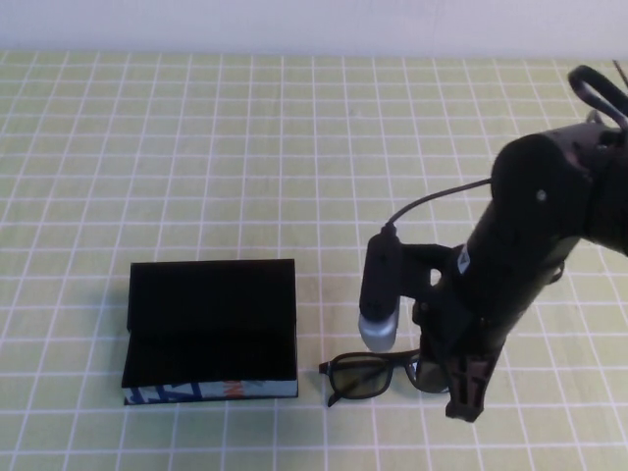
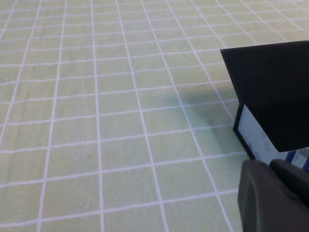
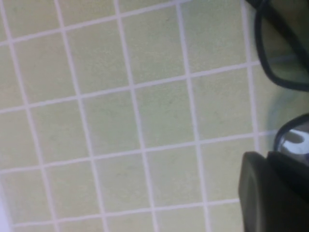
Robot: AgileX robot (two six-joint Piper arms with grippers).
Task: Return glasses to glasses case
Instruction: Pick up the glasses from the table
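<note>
The glasses case [image 1: 211, 329] lies open at the front left, lid raised, black lining up, a blue-and-white patterned side facing me. The dark-framed glasses [image 1: 378, 375] rest on the cloth just right of it, lenses upright. My right gripper [image 1: 463, 397] points down at the glasses' right end, fingers shut together, nothing visibly between them. In the right wrist view a lens rim of the glasses [image 3: 282, 58] shows beside the right gripper [image 3: 270, 193]. The left gripper [image 2: 273, 193] is shut, close to the case [image 2: 270, 87]; it is outside the high view.
A green cloth with a white grid [image 1: 245, 147] covers the whole table. The right arm's wrist camera [image 1: 379, 294] hangs just above the glasses' left lens. A cable [image 1: 432, 201] loops from it to the arm.
</note>
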